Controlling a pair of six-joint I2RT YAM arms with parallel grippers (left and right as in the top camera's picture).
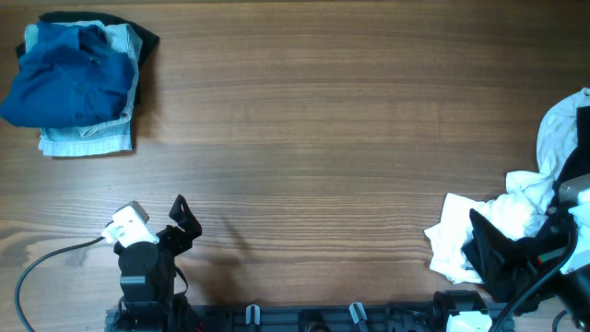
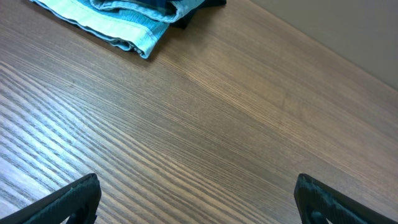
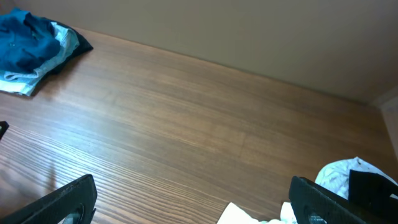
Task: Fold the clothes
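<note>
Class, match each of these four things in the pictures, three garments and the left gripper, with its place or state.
Things:
1. dark blue shirt
2. pale blue denim
3. white clothes
4. left gripper

Places or states:
A. open, holding nothing
B. heaped at the right edge
C. on top of the far-left pile
D. directly under the shirt

Pairs: 1-C, 2-D, 3-B, 4-A

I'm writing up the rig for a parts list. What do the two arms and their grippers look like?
Both arms are black. The left arm carries a white block at its wrist, with a dark cable looping off. The left gripper and right gripper have flat black fingers.
</note>
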